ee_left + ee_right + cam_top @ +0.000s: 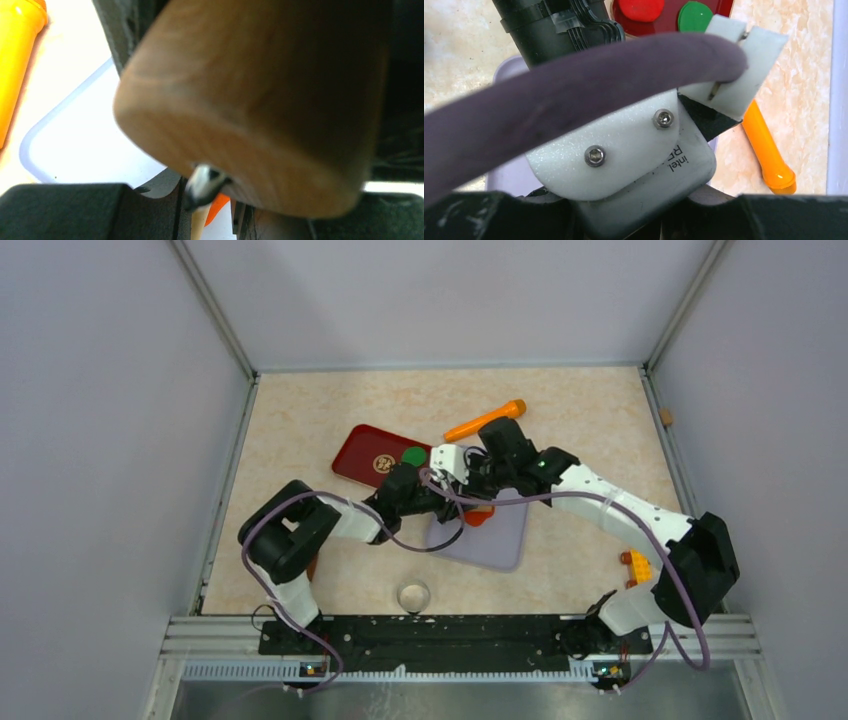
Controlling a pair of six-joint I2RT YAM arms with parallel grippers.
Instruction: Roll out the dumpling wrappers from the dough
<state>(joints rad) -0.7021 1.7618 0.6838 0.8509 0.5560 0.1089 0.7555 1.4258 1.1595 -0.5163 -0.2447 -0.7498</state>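
White arm links (pixel 610 502), black joints (pixel 705 560), purple cables (pixel 574 95) (two silver screws (pixel 595 156) on the wrist plate (pixel 624 145)).

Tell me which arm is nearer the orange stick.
Right. The right arm lies just beside the orange stick; the left arm ends over the board, farther off, gripping a wooden roller.

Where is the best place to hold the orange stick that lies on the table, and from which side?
Probably the middle of the orange stick, from straight above, jaws across its narrow width. It lies flat and diagonal on the table, round and slim, so a side approach would likely just roll it.
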